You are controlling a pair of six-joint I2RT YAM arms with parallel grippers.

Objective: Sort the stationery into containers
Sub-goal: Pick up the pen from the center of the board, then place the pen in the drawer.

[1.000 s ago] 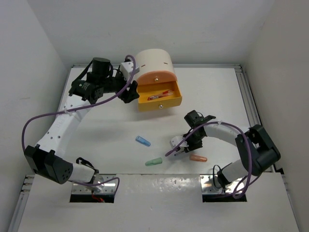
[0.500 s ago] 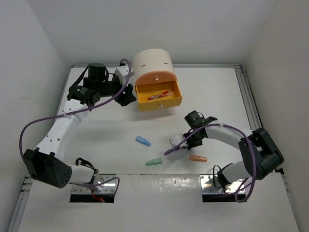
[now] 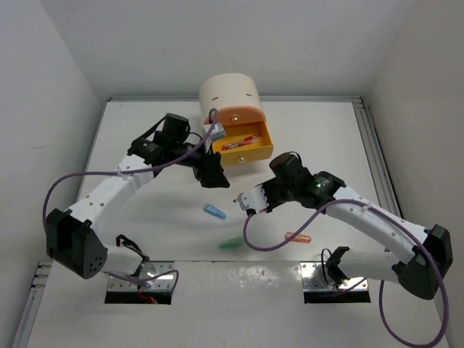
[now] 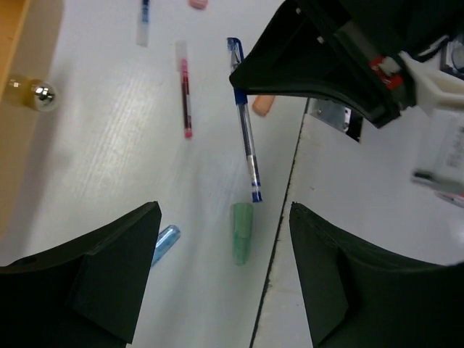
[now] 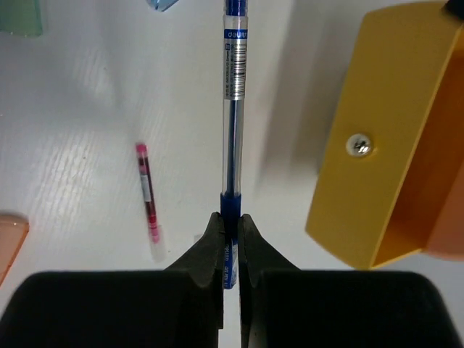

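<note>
Nearest the bases, at 6 o'clock on the counter (image 3: 145, 210), lies a green capsule (image 3: 230, 243), with an orange capsule (image 3: 297, 237) toward 4 o'clock and a blue capsule (image 3: 214, 212) just beyond. A loose red pen (image 5: 147, 190) lies flat under the right arm. Right pincer (image 5: 229, 221) is clamped on the blue pen (image 5: 233, 109) at its grip collar, barrel jutting straight ahead, seemingly clear of the counter. Left pincer (image 4: 224, 210) is empty, fingers wide apart, hovering off the drawer's 7 o'clock corner. At 12 o'clock the orange-yellow drawer (image 3: 243, 154) stands pulled out with red pens (image 3: 241, 143) already inside; the peach drawer (image 3: 235, 116) above it is closed, both in the cream cabinet (image 3: 230, 93). Step in hand, by my reading, is passing the blue pen from the right pincer to the open left pincer. Bring the barrel between the left fingers, and release only once they close so it cannot drop. The left arm crowds the 7 to 9 o'clock side, so come in from 4 or 5 o'clock, where the counter is open; the side rail (image 3: 366, 138) at 3 o'clock sits well apart
</note>
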